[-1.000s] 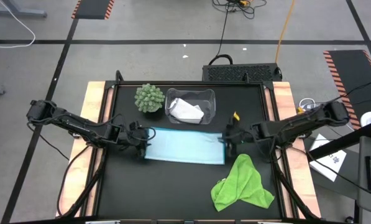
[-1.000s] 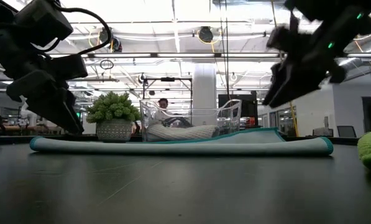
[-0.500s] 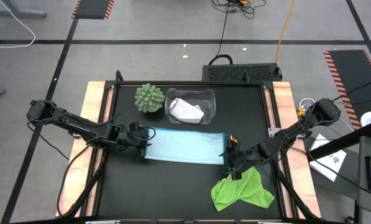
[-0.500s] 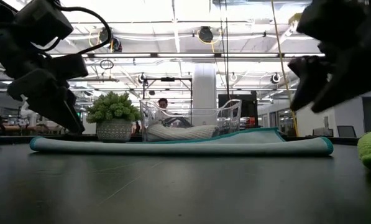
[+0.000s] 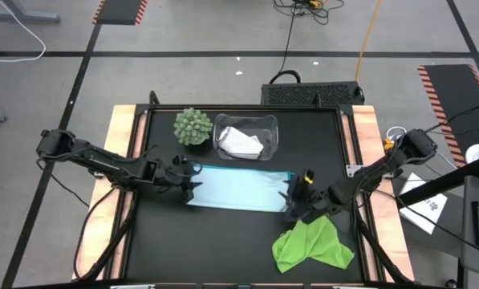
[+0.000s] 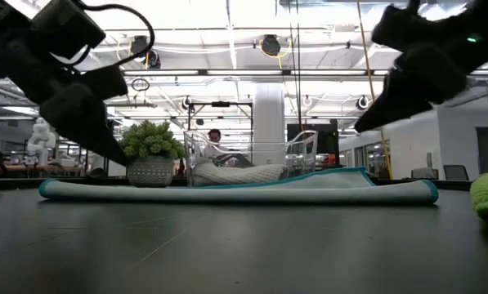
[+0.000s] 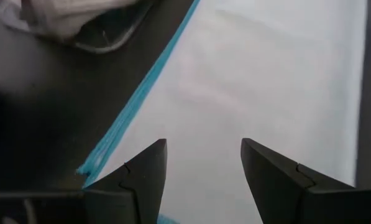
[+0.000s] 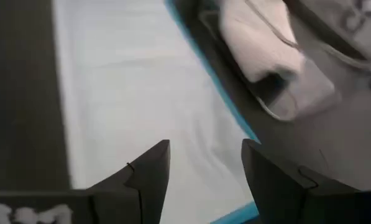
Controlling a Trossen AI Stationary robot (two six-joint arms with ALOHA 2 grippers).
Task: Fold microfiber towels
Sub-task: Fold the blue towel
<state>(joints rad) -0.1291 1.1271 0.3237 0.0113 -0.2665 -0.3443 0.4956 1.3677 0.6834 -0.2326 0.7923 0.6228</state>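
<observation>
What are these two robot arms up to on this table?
They are working on a light blue towel lying flat mid-table. The left gripper hovers over one short end and the right gripper over the other, both with jaws open and holding nothing. A crumpled lime green towel waits near the front, and a white towel sits in a clear bin beside a spiky green plant.

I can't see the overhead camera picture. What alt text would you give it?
A light blue towel lies folded flat mid-table, the left gripper and right gripper open at its two ends. A crumpled lime green towel lies nearby; behind are a spiky plant and a clear bin holding a white towel.
</observation>
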